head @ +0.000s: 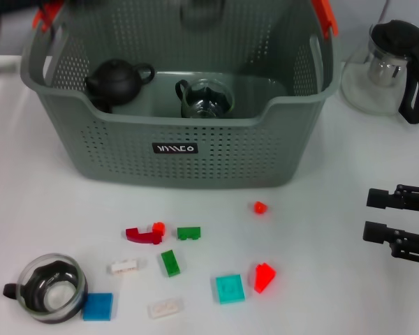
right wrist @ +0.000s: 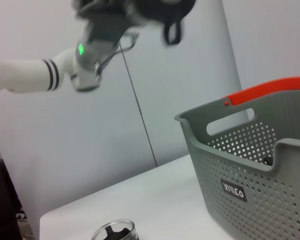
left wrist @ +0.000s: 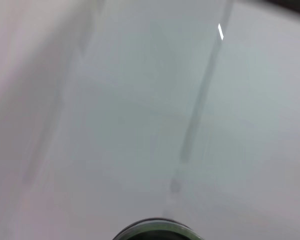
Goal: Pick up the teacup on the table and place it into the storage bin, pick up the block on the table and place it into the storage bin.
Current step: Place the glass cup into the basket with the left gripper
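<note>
The right gripper (head: 374, 215) rests low near the table's right edge, its two black fingers (head: 379, 198) parted and pointing left. The left arm (right wrist: 65, 70) is raised high above the table; its gripper is almost shut, most likely holding something.

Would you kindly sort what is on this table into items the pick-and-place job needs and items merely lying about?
Job items:
- grey perforated plastic storage bin
- glass teacup with black handle
- small plastic blocks, e.g. teal square block
- right end effector, open

Lying about:
- black teapot in the bin
- glass pitcher with black handle
</note>
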`<action>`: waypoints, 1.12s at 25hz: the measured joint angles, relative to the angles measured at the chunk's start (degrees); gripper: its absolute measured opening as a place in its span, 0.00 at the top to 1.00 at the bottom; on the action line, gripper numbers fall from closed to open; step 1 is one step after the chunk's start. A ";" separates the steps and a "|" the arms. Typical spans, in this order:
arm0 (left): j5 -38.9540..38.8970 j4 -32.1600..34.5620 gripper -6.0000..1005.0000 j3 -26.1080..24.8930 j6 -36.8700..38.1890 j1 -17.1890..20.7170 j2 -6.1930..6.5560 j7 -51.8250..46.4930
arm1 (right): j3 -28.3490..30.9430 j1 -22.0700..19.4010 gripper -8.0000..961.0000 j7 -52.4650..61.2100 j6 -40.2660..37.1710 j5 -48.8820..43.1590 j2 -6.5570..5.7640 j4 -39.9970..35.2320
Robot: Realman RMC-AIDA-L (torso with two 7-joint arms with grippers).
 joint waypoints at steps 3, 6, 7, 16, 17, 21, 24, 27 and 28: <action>3.21 5.02 0.96 3.54 -8.36 -3.70 3.08 -8.62 | -0.01 0.03 0.37 0.17 -0.21 0.00 -0.18 0.19; 11.11 8.56 0.96 12.12 -15.89 -9.15 7.43 -16.70 | -0.02 -0.09 0.37 0.20 -0.20 0.00 -0.23 0.37; 13.74 9.14 0.96 14.62 -17.50 -10.71 8.32 -18.93 | -0.01 -0.17 0.37 0.20 -0.18 0.00 -0.24 0.37; 49.42 8.05 0.96 24.60 -24.54 -25.25 2.29 -30.59 | -0.08 -0.44 0.37 0.22 0.33 0.00 -0.07 0.45; 53.22 7.84 0.96 24.64 -25.02 -25.97 0.71 -30.65 | -0.08 -0.48 0.37 0.22 0.33 0.00 -0.07 0.45; 64.08 5.50 0.96 24.55 -25.91 -28.08 -3.15 -30.83 | 0.00 -0.58 0.37 0.22 0.34 -0.07 -0.06 0.48; 65.60 3.37 0.94 24.52 -26.06 -28.52 -3.69 -30.87 | 0.02 -0.58 0.37 0.22 0.34 -0.12 -0.07 0.54; 65.32 2.84 0.91 24.19 -26.17 -28.32 -3.81 -30.91 | -0.17 -0.58 0.37 0.22 0.34 -0.20 -0.07 0.68; 65.17 2.79 0.90 23.86 -26.65 -28.15 -4.13 -30.94 | -0.12 -0.56 0.37 0.22 0.34 -0.58 -0.10 1.01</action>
